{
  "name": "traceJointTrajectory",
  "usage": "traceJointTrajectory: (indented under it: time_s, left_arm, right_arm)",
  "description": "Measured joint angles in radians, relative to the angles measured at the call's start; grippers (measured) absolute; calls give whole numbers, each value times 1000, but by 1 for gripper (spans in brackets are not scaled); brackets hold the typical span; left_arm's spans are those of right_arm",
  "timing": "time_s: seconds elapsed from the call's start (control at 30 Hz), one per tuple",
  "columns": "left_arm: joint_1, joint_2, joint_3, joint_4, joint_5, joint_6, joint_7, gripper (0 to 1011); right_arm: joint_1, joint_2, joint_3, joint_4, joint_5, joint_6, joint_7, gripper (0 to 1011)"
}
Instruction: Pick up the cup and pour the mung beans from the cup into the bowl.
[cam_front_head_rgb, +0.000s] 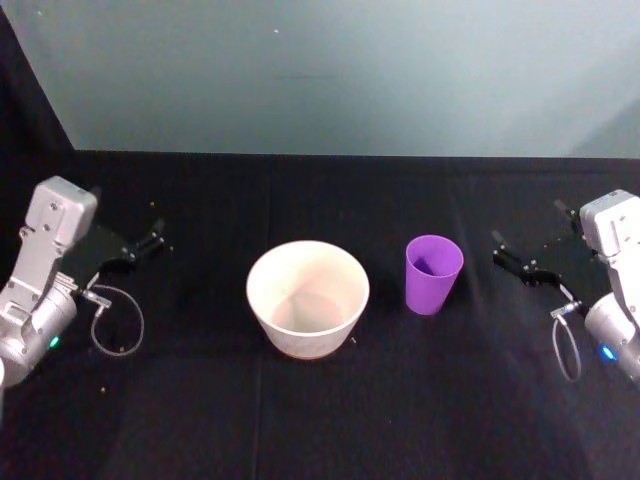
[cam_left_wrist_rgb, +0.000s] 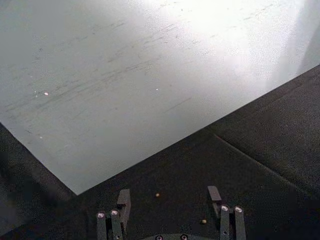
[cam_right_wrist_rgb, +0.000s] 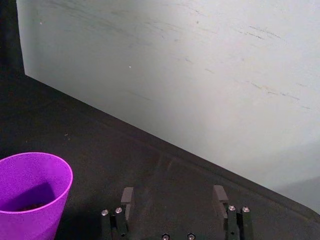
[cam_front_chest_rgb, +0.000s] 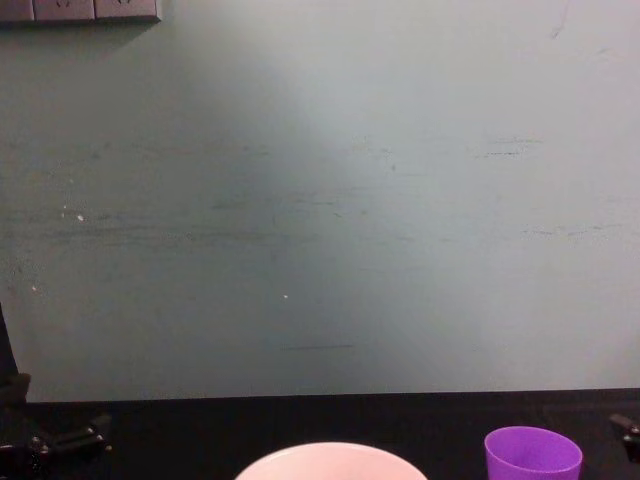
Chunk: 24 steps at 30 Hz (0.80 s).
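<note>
The purple cup (cam_front_head_rgb: 433, 272) stands upright on the black table, just right of the pale bowl (cam_front_head_rgb: 308, 295), whose inside looks bare. The chest view catches the cup (cam_front_chest_rgb: 533, 455) and the bowl's rim (cam_front_chest_rgb: 330, 460) along its lower edge. The cup's inside is shaded, but the mung beans in it can be made out in the right wrist view. My right gripper (cam_front_head_rgb: 520, 265) hovers open to the right of the cup, a short gap away; in the right wrist view the gripper (cam_right_wrist_rgb: 173, 196) is empty, with the cup (cam_right_wrist_rgb: 30, 195) off to one side. My left gripper (cam_front_head_rgb: 140, 245) is open at the far left, well clear of the bowl.
A pale wall (cam_front_head_rgb: 330, 70) rises behind the table's far edge. A few stray beans (cam_left_wrist_rgb: 157, 195) lie on the black cloth by the left gripper (cam_left_wrist_rgb: 169, 200). Cable loops hang from both wrists (cam_front_head_rgb: 115, 320).
</note>
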Motion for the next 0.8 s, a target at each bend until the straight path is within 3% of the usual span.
traceJointTrajectory:
  time_s: [0.23, 0.5, 0.57, 0.63, 0.7, 0.73, 0.8]
  left_arm:
    - [0, 0, 0, 0, 0, 0, 0, 1000]
    - [0, 0, 0, 0, 0, 0, 0, 1000]
    - [0, 0, 0, 0, 0, 0, 0, 1000]
    - [0, 0, 0, 0, 0, 0, 0, 1000]
    - [0, 0, 0, 0, 0, 0, 0, 1000]
    - [0, 0, 0, 0, 0, 0, 0, 1000]
    - [0, 0, 0, 0, 0, 0, 0, 1000]
  right_arm:
    - [0, 0, 0, 0, 0, 0, 0, 1002]
    - [-42, 27, 57, -29, 48, -41, 49, 1002]
    - [-63, 51, 84, -35, 100, -64, 118, 1000]
    - [-67, 58, 89, -33, 116, -72, 145, 1002]
    - [-71, 81, 102, -10, 177, -100, 255, 1002]
    - [-71, 81, 102, -10, 177, -100, 255, 1002]
    - [-63, 92, 105, 26, 227, -119, 358, 1002]
